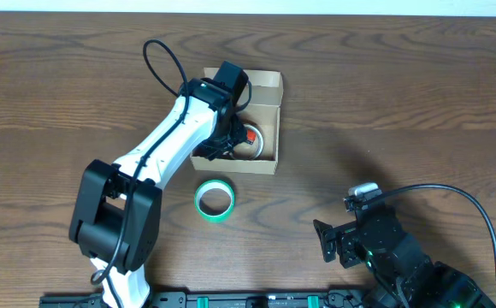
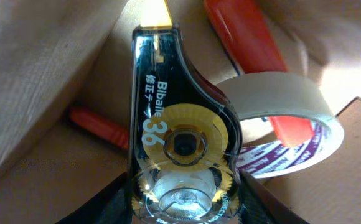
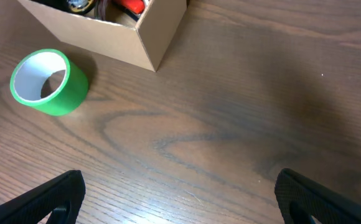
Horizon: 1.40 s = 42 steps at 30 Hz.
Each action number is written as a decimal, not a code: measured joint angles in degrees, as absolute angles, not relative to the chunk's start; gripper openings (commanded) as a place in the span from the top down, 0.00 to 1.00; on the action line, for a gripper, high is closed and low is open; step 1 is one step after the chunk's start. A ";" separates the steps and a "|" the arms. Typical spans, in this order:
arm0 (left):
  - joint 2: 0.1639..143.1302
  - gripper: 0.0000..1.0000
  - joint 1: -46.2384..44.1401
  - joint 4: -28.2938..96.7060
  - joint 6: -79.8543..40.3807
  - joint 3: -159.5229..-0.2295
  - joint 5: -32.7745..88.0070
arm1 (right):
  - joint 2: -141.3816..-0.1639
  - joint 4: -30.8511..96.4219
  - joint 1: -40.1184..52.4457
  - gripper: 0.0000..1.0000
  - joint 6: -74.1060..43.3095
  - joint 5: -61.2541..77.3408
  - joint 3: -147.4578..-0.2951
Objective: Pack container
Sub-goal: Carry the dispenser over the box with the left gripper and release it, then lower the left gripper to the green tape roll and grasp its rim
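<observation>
The tan cardboard container [image 1: 269, 85] sits open at the table's upper middle; it also shows in the right wrist view [image 3: 140, 34]. My left gripper [image 1: 231, 133] is down inside it, opening around a black and clear correction tape dispenser [image 2: 177, 130] with yellow gears. Beside the dispenser in the box lie a beige tape roll [image 2: 289, 102] and red-handled items [image 2: 243, 34]. A green tape roll [image 1: 215, 199] lies on the table just in front of the box, also in the right wrist view [image 3: 46, 81]. My right gripper [image 1: 329, 242] is open and empty at the lower right.
The wooden table [image 1: 402, 111] surrounds the box. The box's flap lid [image 1: 256, 79] stands open at its far side. A black rail [image 1: 231, 299] runs along the front edge.
</observation>
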<state>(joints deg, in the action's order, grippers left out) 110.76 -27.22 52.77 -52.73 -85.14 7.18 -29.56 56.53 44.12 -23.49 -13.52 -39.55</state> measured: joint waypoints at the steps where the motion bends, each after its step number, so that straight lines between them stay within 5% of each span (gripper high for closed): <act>1: 110.91 0.50 -27.22 52.80 -52.21 -85.14 7.20 | -29.56 56.53 44.12 0.01 -23.49 -13.52 -39.55; 9: 111.46 0.32 -26.59 52.80 -49.23 -85.19 6.94 | -29.56 56.53 44.12 0.01 -23.49 -13.52 -39.55; 20: 111.46 0.24 -26.30 52.25 -49.04 -87.02 5.98 | -29.56 56.53 44.12 0.01 -23.49 -13.52 -39.55; 24: 110.00 0.12 -25.93 52.31 -49.50 -91.66 5.96 | -29.56 56.53 44.12 0.01 -23.49 -13.52 -39.55; 33: 91.39 0.08 -25.32 69.82 -65.95 -91.83 1.65 | -29.56 56.55 44.12 0.01 -23.49 -13.52 -39.55; 42: 77.34 0.09 -25.74 73.30 -87.88 -72.60 0.05 | -29.56 56.53 44.12 0.01 -23.49 -13.52 -39.55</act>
